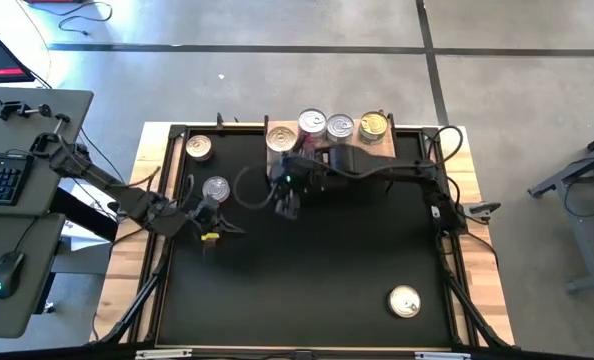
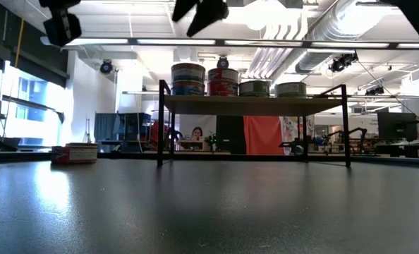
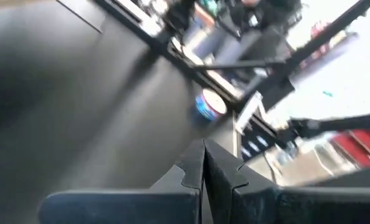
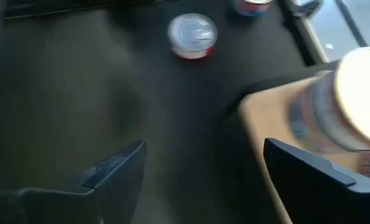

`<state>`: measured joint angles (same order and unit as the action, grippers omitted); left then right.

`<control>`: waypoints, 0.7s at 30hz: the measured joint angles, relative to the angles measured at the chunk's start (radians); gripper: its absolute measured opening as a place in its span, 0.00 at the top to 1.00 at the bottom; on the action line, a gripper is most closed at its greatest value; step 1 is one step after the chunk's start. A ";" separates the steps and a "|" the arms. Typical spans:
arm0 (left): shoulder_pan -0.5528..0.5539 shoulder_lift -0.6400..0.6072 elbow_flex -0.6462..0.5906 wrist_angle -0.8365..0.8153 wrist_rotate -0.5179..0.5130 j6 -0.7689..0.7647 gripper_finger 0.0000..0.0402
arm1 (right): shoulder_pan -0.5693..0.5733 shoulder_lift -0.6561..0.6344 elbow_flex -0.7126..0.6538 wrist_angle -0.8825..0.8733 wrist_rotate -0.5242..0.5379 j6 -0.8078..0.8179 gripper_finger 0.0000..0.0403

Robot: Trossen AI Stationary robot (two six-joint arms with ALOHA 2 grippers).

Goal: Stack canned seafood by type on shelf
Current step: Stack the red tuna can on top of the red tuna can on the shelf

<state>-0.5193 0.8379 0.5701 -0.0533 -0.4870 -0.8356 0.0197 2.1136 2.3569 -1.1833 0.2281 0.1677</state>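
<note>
The shelf (image 1: 362, 152), a light-brown wooden platform on black legs, stands at the table's far edge. Tins of canned seafood stand on its top (image 1: 340, 127); in the low view the two left places hold a stack of two each (image 2: 188, 78), (image 2: 223, 81). Loose tins lie on the black mat: a gold-lidded one (image 1: 199, 148), a silver-lidded one (image 1: 215, 188) and one near the front right (image 1: 405, 302). My right gripper (image 1: 287, 205) hangs open above the mat, just in front of the shelf's left end, with nothing between its fingers (image 4: 116, 174). My left gripper (image 1: 212, 225) is shut and holds nothing, near the silver-lidded tin.
A black metal frame (image 1: 177, 200) runs round the mat, with the wooden table edge (image 1: 482, 270) outside it. A desk with keyboard and mouse (image 1: 7, 180) stands left of the table. Bare mat (image 1: 317, 280) lies in the middle and toward the near edge.
</note>
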 joint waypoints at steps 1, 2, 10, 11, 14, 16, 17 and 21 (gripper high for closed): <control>0.024 0.000 0.026 -0.042 0.048 0.005 1.00 | 0.016 -0.003 0.000 -0.005 -0.002 0.003 0.22; 0.049 0.000 0.054 -0.096 0.084 0.017 1.00 | 0.029 -0.005 0.000 -0.015 0.004 0.013 0.22; 0.254 0.002 0.274 -0.755 0.065 0.028 1.00 | 0.133 -0.031 0.000 -0.171 0.102 0.187 0.22; 0.285 0.002 0.274 -0.819 0.061 0.026 1.00 | 0.147 -0.030 0.000 -0.202 0.106 0.207 0.22; 0.388 0.013 0.249 -0.958 0.075 0.012 1.00 | 0.181 -0.029 -0.014 -0.306 0.112 0.242 0.23; 0.457 0.022 0.203 -0.975 0.109 -0.004 1.00 | 0.192 -0.031 -0.041 -0.374 0.126 0.262 0.23; 0.490 0.027 0.176 -0.969 0.140 -0.021 1.00 | 0.193 -0.030 -0.060 -0.401 0.139 0.271 0.25; 0.562 0.051 0.101 -0.915 0.183 -0.113 1.00 | 0.193 -0.066 -0.211 -0.363 0.155 0.320 0.41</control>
<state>0.0428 0.8886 0.6712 -0.9681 -0.3042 -0.9483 0.2123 2.0477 2.1461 -1.5461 0.3828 0.4879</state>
